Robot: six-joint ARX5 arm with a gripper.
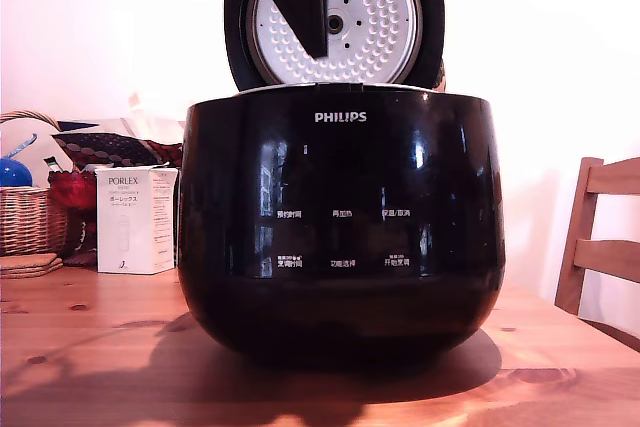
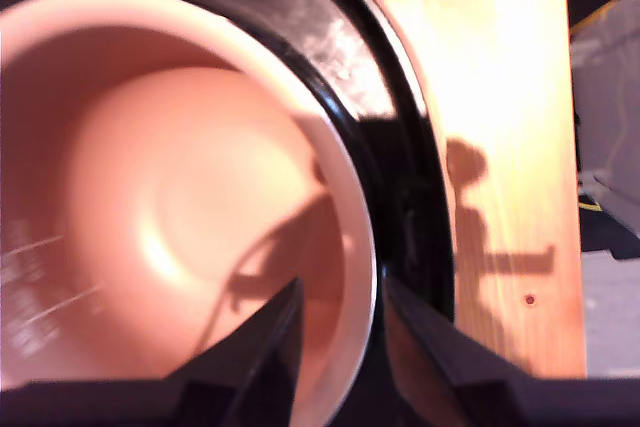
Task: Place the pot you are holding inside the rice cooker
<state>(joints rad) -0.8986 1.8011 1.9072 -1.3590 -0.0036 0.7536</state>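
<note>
pot sitting down inside the philips rice cooker (image 1: 340,227), lid up.
your gripper (image 2: 340,332) is straddling the pot (image 2: 170,207) rim at the wrist frame's lower middle, one finger (image 2: 265,347) inside; whether it's gripping, you can't tell. cooker is filling the exterior frame's centre on the wooden table (image 1: 80,347).

Frontal table-level view; wrist overhead, close.

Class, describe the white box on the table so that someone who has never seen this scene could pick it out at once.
Start at the big glossy black rice cooker marked PHILIPS, in the middle of the wooden table. Just to the exterior view's left of it stands an upright white carton. It alone is plain white and printed PORLEX, unlike the woven basket further left.
</note>
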